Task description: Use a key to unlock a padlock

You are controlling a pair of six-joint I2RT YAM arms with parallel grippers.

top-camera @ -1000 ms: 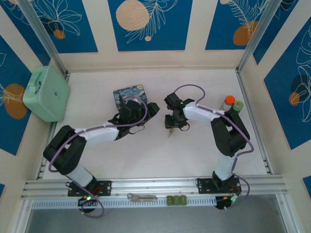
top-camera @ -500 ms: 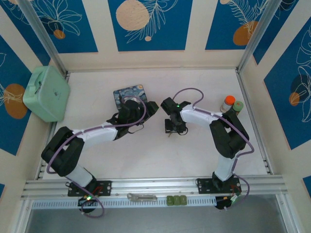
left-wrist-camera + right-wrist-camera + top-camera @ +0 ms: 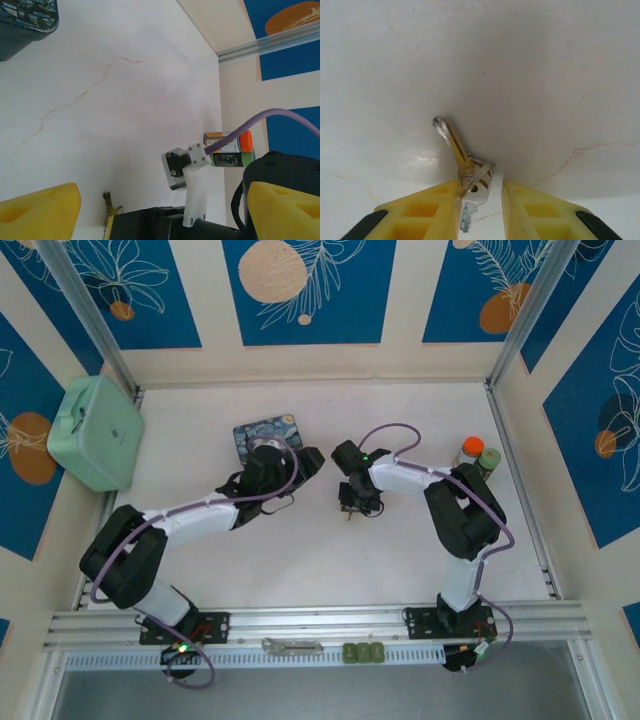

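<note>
left fingers [image 3: 42,210]: spread wide, holding nothing | right fingers [image 3: 427,207]: narrow gap around the key [image 3: 454,142] on table [image 3: 520,75], grip cannot be told

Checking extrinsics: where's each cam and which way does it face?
Top: above and behind the arms, looking down at the table; both arms, left hand, right hand show.
Left wrist: low, facing across to the bottles; its yellow fingers at the bottom corners.
Right wrist: aimed down at the keys between its yellow fingers.
Shared: top and left wrist both see tin and bottles.
</note>
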